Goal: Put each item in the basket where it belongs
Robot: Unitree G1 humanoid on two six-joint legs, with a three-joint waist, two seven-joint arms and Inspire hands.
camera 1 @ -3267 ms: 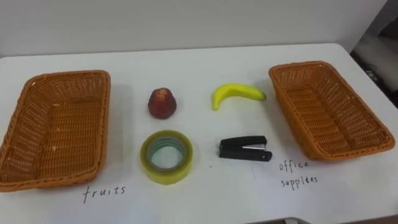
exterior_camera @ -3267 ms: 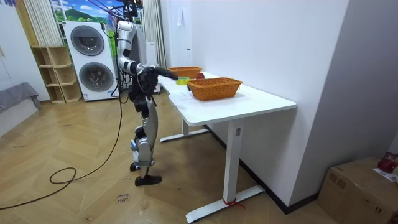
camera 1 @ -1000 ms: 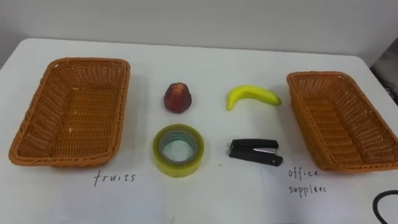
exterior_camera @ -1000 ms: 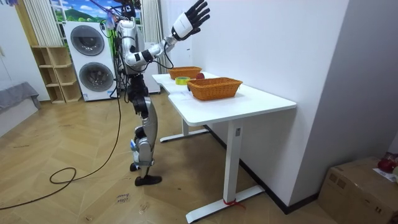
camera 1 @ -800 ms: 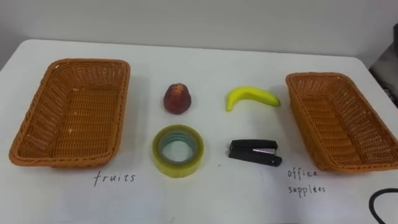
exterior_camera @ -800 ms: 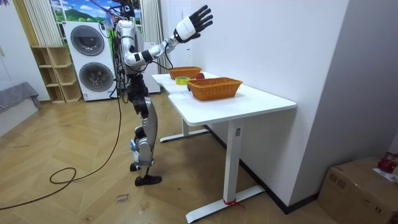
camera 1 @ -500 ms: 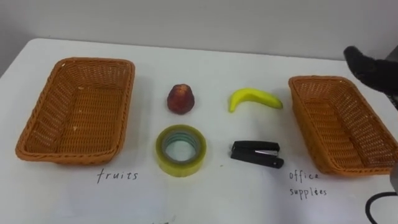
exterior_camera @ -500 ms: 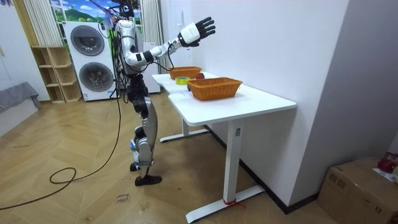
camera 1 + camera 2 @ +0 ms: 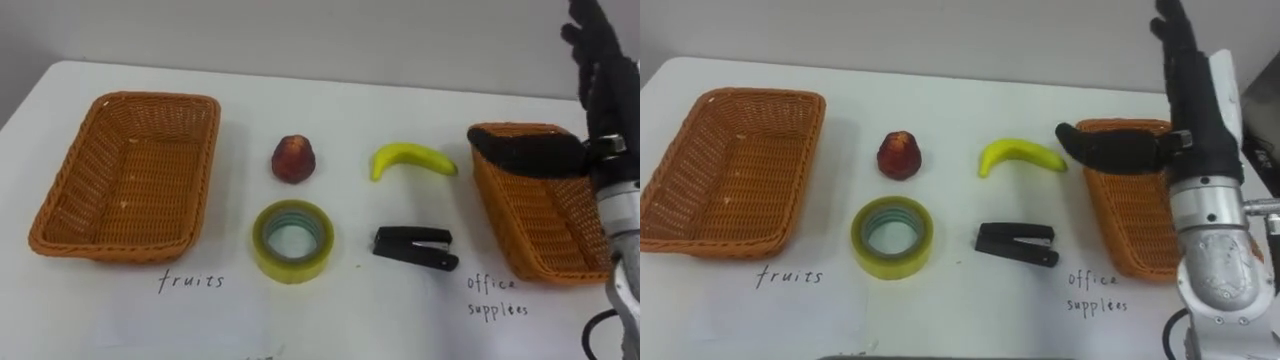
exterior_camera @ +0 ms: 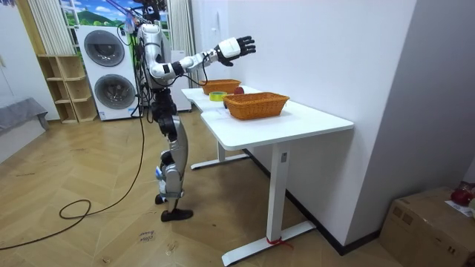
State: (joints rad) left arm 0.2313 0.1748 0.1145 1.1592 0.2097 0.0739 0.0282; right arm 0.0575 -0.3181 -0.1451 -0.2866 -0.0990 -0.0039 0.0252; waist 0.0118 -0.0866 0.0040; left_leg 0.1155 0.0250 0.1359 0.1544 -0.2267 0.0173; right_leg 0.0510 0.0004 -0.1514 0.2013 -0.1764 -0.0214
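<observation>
Robot stands at the table (image 9: 420,95) end on the room view's left, upright, with its right arm stretched out over the tabletop. Right hand (image 9: 608,95) is open: fingers straight and pointing away from the robot, thumb (image 9: 520,152) stuck out sideways toward the left. It holds nothing. In the room view the hand hangs well above the table, touching nothing; in the eye views the thumb overlaps the far-left corner of the right basket (image 9: 535,220). Left basket (image 9: 128,178) sits at the table's left side, right basket at the right side, and both are wicker, rectangular and set lengthwise. Each has a handwritten label (image 9: 188,282) on the tabletop just in front of it. All four items lie on the table between the baskets, none sorted yet. Far row: red fruit (image 9: 294,160) on the left and banana (image 9: 412,158) on the right, with the banana's right tip near the right basket's rim, apart from it. Near row: tape roll (image 9: 292,270) lying flat, directly in front of the red fruit, and black stapler (image 9: 415,247) directly in front of the banana, lying on its side-to-side axis, closed. Items are apart from each other, no contact between any of them. Room view background: two stacked washing machines (image 10: 111,70) behind the robot, open shelf (image 10: 63,89) beside them, and a cardboard box (image 10: 430,222) on the wooden floor at the lower right.
</observation>
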